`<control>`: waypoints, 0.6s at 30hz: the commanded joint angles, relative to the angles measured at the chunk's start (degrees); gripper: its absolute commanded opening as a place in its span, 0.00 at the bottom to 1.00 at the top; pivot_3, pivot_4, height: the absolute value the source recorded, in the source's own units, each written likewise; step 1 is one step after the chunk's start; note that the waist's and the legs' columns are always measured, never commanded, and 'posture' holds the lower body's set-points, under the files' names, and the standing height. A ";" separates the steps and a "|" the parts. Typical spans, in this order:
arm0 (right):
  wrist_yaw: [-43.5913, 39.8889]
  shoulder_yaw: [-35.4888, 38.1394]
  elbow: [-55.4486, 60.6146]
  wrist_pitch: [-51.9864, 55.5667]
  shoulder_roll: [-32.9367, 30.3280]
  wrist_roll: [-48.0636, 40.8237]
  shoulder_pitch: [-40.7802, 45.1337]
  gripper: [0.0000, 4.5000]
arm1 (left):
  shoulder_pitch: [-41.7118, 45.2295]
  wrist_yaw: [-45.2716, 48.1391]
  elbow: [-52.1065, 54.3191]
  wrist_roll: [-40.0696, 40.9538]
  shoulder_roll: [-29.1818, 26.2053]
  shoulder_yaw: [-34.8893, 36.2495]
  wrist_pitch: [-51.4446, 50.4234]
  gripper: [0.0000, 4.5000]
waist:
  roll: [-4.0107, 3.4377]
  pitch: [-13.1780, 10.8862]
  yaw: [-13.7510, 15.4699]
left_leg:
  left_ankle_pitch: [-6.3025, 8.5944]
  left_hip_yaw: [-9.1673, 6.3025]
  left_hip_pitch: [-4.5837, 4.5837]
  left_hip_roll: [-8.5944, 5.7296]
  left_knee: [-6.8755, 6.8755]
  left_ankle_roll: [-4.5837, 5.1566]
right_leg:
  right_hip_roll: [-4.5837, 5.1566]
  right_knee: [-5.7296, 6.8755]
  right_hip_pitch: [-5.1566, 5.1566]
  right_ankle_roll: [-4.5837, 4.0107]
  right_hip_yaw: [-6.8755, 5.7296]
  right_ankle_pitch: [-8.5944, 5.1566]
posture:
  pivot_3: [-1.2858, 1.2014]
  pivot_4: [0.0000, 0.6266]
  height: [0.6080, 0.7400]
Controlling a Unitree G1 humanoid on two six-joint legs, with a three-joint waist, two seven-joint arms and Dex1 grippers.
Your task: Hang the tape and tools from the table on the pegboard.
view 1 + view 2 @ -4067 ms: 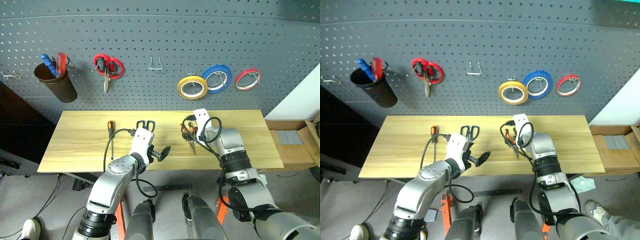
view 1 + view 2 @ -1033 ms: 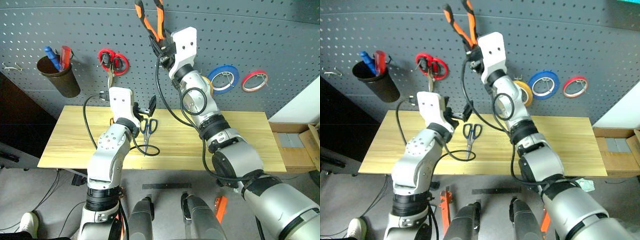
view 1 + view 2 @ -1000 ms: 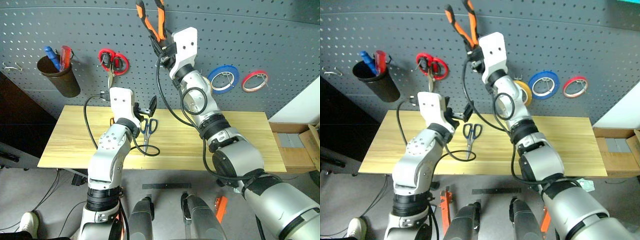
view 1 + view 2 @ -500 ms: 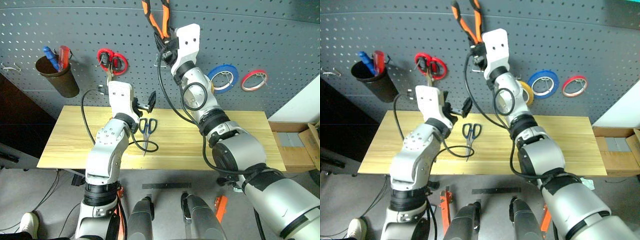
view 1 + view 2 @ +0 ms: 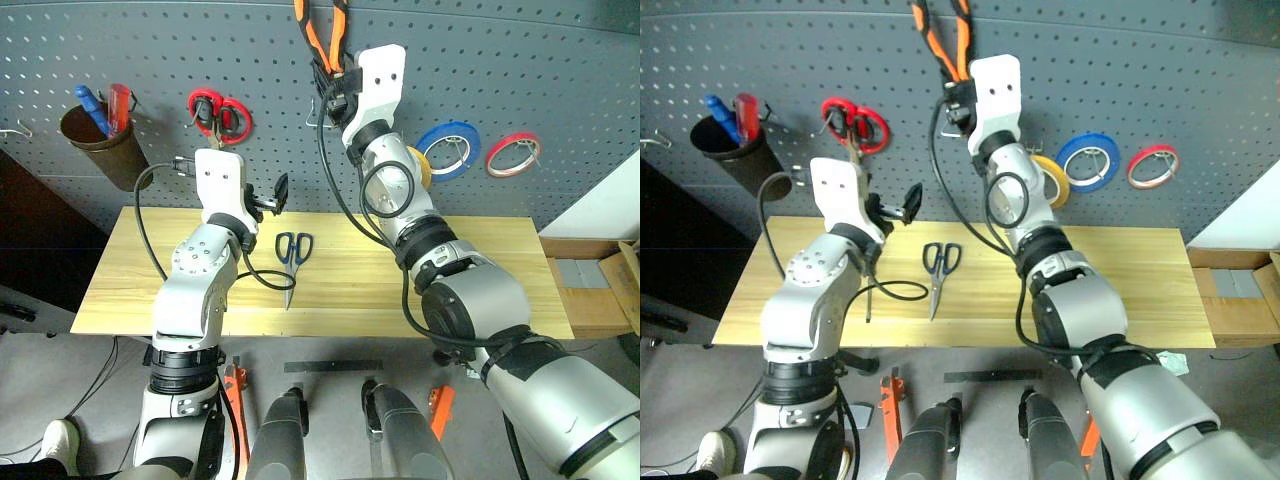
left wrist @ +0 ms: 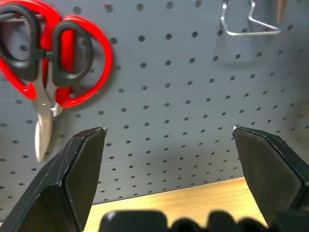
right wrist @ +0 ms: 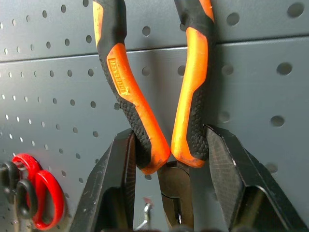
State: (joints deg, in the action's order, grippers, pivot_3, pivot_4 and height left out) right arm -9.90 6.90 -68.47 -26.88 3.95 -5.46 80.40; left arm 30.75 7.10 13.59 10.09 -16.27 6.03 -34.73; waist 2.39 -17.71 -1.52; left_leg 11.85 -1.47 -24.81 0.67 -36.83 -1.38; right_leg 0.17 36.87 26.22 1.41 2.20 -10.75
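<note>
Right gripper [image 5: 330, 75] is clamping one pair of pliers [image 5: 320, 30] by the lower ends of the two orange-and-black handles, holding them raised against the pegboard [image 5: 520, 70] with the handles pointing up. Left gripper [image 5: 272, 200] is standing with its two black fingers spread wide and nothing between them, above the rear edge of the table [image 5: 480, 260].

Left eye view: one pair of dark-handled scissors [image 5: 291, 252] is lying on the table, blades toward the front edge, just beside the left arm. Three rolls of tape are hanging on the pegboard in a row: one yellow roll [image 5: 425, 170], partly hidden by the right arm, one blue roll [image 5: 450, 148] and one thin red roll [image 5: 513, 153]. One pair of red-handled scissors [image 5: 220, 112] is hanging to the left, and one brown cup [image 5: 100, 150] is holding two tools, one blue and one red.

Right eye view: one screwdriver [image 5: 869, 298] is lying on the table, partly behind the left arm, near the dark scissors.

Left wrist view: the two fingers are standing far apart, facing the pegboard, with the red scissors and one bare wire hook [image 6: 248, 21] ahead.

Right wrist view: the two fingers are pressing on the outer sides of the two pliers handles.
</note>
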 commanded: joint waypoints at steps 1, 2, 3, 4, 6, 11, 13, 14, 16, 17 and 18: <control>0.05 0.83 1.93 -1.15 0.89 -0.73 2.28 0.39 | -0.44 0.53 3.08 0.10 -0.57 0.44 -0.17 1.00 | 0.01 -0.15 0.02 | 0.00 0.00 0.00 0.00 0.00 0.00 | 0.00 0.00 0.00 0.00 0.00 0.00 | 0.56 0.52 1.00; 0.08 0.98 2.19 -1.04 1.08 -0.94 2.33 0.39 | -0.80 0.52 3.43 0.16 -0.60 0.44 -0.35 1.00 | 0.00 -0.18 0.01 | 0.00 0.00 0.00 0.01 -0.01 0.00 | 0.00 0.00 0.00 0.00 0.00 0.00 | 0.56 0.53 1.00; 0.09 1.10 2.45 -0.97 1.25 -1.09 2.38 0.39 | -1.03 0.48 3.71 0.22 -0.58 0.45 -0.47 1.00 | -0.01 -0.23 -0.02 | 0.00 0.00 0.00 0.01 -0.01 0.00 | 0.00 0.00 0.00 0.00 0.01 0.00 | 0.56 0.53 1.00; 0.08 1.18 2.70 -0.96 1.41 -1.18 2.37 0.39 | -1.16 0.41 3.90 0.24 -0.50 0.42 -0.58 1.00 | 0.00 -0.27 -0.03 | 0.00 0.01 0.00 0.01 -0.01 0.00 | 0.00 0.00 0.00 0.00 0.01 0.00 | 0.56 0.52 1.00; 0.08 1.36 3.01 -0.90 1.70 -1.22 2.22 0.39 | -1.15 0.27 4.02 0.18 -0.29 0.27 -0.76 1.00 | 0.00 -0.38 -0.03 | 0.00 -0.01 0.01 0.03 -0.02 0.00 | 0.00 0.01 0.00 0.00 0.00 -0.01 | 0.56 0.52 1.00; 0.10 1.25 3.20 -1.09 2.02 -0.86 1.47 0.39 | -0.80 0.30 3.84 0.19 -0.21 0.14 -0.89 1.00 | -0.01 -0.47 -0.10 | 0.00 -0.01 0.01 0.08 -0.01 0.00 | 0.00 0.01 0.02 0.00 0.00 -0.01 | 0.56 0.52 1.00; 0.16 1.25 3.29 -1.15 1.86 -0.78 1.67 0.39 | -0.86 0.48 3.68 0.26 -0.36 0.29 -0.74 1.00 | -0.01 -0.49 -0.11 | 0.00 0.00 0.01 0.08 -0.01 0.00 | -0.01 0.00 0.02 0.00 0.01 -0.01 | 0.56 0.52 1.00; 0.17 1.24 3.41 -1.22 1.68 -0.73 1.89 0.39 | -0.95 0.52 3.64 0.26 -0.36 0.31 -0.65 1.00 | -0.01 -0.49 -0.11 | 0.00 0.01 0.01 0.08 -0.01 0.00 | -0.01 0.00 0.02 0.00 0.01 -0.01 | 0.55 0.52 1.00; 0.23 1.21 3.58 -1.34 1.35 -0.63 2.26 0.39 | -1.01 0.49 3.55 0.22 -0.20 0.26 -0.47 1.00 | -0.01 -0.50 -0.11 | 0.00 0.01 0.01 0.08 -0.01 0.00 | -0.01 0.00 0.02 0.00 0.02 -0.01 | 0.55 0.52 1.00; 0.26 1.22 3.70 -1.30 1.23 -0.63 2.40 0.39 | -1.01 0.44 3.53 0.16 -0.06 0.13 -0.40 1.00 | -0.01 -0.50 -0.11 | 0.00 0.01 0.01 0.07 -0.01 0.00 | -0.01 0.00 0.02 0.00 0.02 -0.01 | 0.55 0.51 1.00; 0.28 1.28 3.84 -1.17 1.18 -0.71 2.55 0.39 | -0.97 0.37 3.52 0.09 0.10 -0.04 -0.32 1.00 | -0.01 -0.50 -0.11 | 0.00 0.01 0.01 0.07 -0.01 0.00 | 0.00 0.00 0.03 0.00 0.02 -0.01 | 0.55 0.50 1.00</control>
State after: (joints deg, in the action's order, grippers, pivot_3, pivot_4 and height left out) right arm -9.76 7.81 -67.84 -26.89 5.06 -5.77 80.57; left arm 29.52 7.39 14.33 10.21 -16.40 5.99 -35.92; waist 2.38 -18.21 -1.63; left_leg 11.85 -1.45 -24.80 0.74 -36.84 -1.38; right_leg 0.17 36.87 26.25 1.42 2.21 -10.76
